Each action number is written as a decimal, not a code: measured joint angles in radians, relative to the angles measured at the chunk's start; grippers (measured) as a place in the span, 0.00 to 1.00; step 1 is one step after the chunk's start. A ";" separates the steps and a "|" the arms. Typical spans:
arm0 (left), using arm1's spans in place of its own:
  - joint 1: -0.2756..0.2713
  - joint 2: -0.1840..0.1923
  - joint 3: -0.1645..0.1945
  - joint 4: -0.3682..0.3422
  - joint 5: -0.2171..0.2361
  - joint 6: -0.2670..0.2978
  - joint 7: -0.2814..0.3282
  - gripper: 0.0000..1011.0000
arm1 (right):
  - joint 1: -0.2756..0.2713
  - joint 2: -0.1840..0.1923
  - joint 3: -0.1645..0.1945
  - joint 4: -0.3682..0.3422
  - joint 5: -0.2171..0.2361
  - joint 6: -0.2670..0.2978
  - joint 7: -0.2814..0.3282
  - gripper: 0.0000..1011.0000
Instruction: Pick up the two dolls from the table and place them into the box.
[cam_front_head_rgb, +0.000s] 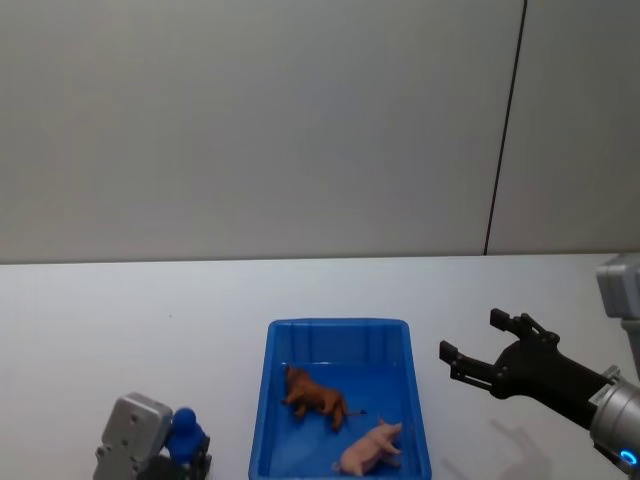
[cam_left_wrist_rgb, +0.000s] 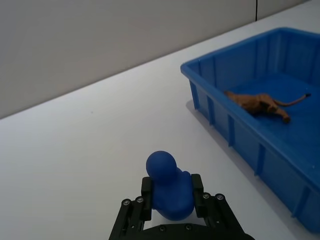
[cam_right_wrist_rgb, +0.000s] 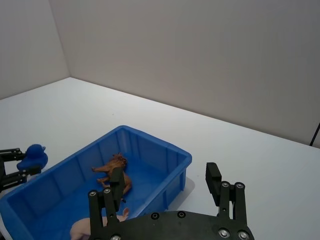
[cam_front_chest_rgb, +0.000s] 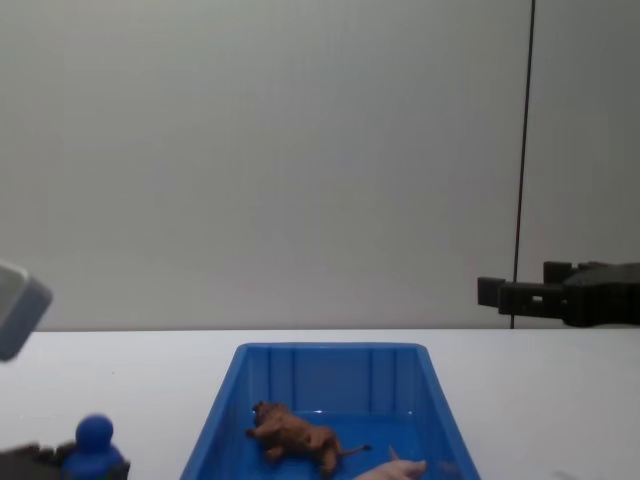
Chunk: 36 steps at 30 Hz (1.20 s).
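My own right gripper (cam_right_wrist_rgb: 165, 192) hides most of the pink pig (cam_right_wrist_rgb: 95, 226) in my right wrist view, and the box (cam_right_wrist_rgb: 60, 170) runs off that picture's edge. From my chest, the box's near wall and the pig's body are cut off below. My left gripper (cam_left_wrist_rgb: 172, 200) covers the lower part of the blue figure (cam_left_wrist_rgb: 167, 185) it clamps.

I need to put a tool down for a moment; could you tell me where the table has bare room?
The table is bare behind the blue box up to the wall, and across its left side. Right of the box, the open right hand hangs above bare tabletop. Crowded: the near left, where the left hand holds a blue toy, and the box, holding the lion and pig.
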 joint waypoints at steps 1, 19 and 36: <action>0.000 0.000 -0.001 -0.004 0.002 -0.002 0.001 0.46 | 0.000 0.000 0.000 0.000 0.000 0.000 0.000 0.99; -0.053 -0.047 -0.002 -0.090 0.101 -0.095 -0.029 0.35 | 0.000 0.000 0.000 0.000 0.000 0.000 0.000 0.99; -0.127 -0.144 0.042 -0.076 0.163 -0.167 -0.183 0.66 | 0.000 0.000 0.000 0.000 0.000 0.000 0.000 0.99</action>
